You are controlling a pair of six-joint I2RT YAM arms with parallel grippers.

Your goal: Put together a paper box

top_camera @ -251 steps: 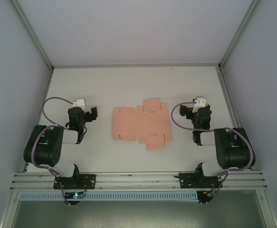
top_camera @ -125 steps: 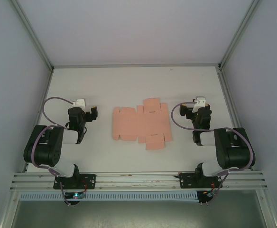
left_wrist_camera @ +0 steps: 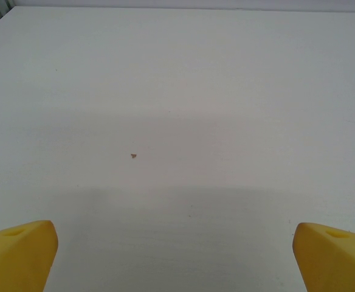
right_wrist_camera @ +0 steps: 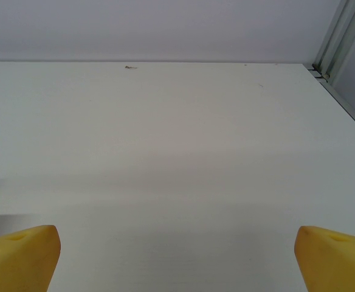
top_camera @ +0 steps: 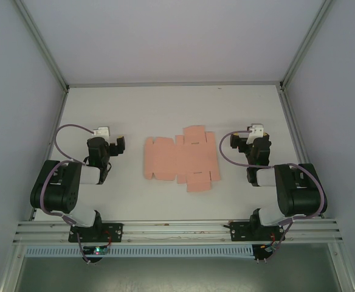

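The paper box (top_camera: 180,159) is lying flat as an unfolded salmon-pink die-cut sheet, roughly in the middle of the white table (top_camera: 165,106). Its plain panels are spreading to the left, and its smaller flaps and tabs are sticking out on the far and near edges toward the right. It is sitting between the two arms and touching neither of them.

To its left, the left gripper (top_camera: 107,148) is hanging low over the table, well apart from the sheet's left edge. From that wrist, the gripper (left_wrist_camera: 177,255) is showing its yellow fingertips (left_wrist_camera: 19,252) at the two lower corners. The jaws are standing wide apart, with white tabletop and a tiny brownish speck (left_wrist_camera: 133,156) showing between them, so the claw is open and gripping nothing.

To the right of the sheet, the right gripper (top_camera: 256,146) is sitting just beyond the flapped edge, near it but not touching. Its own camera is showing the gripper (right_wrist_camera: 177,255) with yellow fingertips (right_wrist_camera: 22,255) likewise spread to the corners, open over the table.

Purple cables (top_camera: 62,131) are looping off both wrists. A metal rail (top_camera: 177,228) is running along the near edge where the arm bases are bolted, and pale walls (top_camera: 19,91) are closing in the sides and back.
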